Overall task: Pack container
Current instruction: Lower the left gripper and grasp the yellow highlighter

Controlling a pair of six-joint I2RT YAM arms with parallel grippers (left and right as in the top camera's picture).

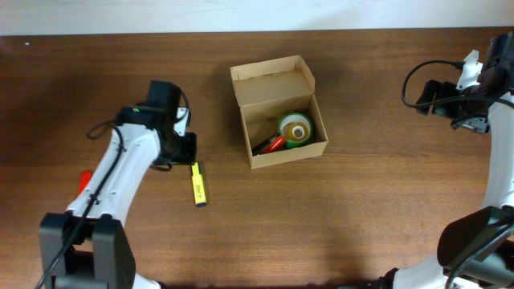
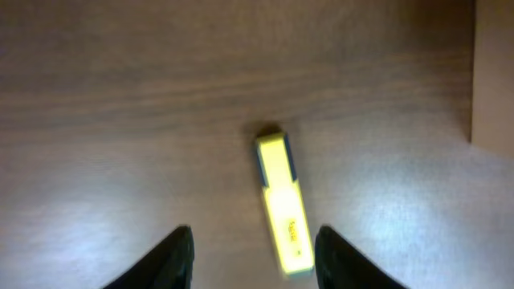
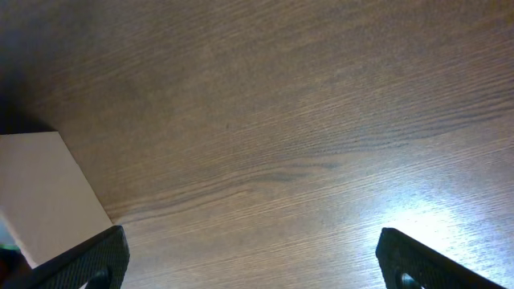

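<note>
— Fingers (image 2: 178,258) of the left claw (image 2: 250,261) filled the bottom of its wrist view. They stood apart and gripped nothing. Where was the container?

— The container (image 1: 273,82) sat in the middle of the bench (image 1: 337,225), mouth up, with its flap lid thrown back toward the far edge. Its long axis ran roughly left to right, the right end swung a little farther away. Inside lay a green tape roll (image 1: 295,129) and a red marker (image 1: 271,144).

— And outside it?

— A yellow highlighter (image 1: 197,185) lay on the bench left of the box and apart from it. It ran lengthwise near to far, just beside the left claw. The right claw (image 3: 250,261) hung wide open and empty, off to the right.

— How should the pickup go?

— As I judged it: centre over the middle of the barrel, set the pads across its narrow width, come straight down, then close. Caught off-centre, the highlighter could pivot or skid.
</note>
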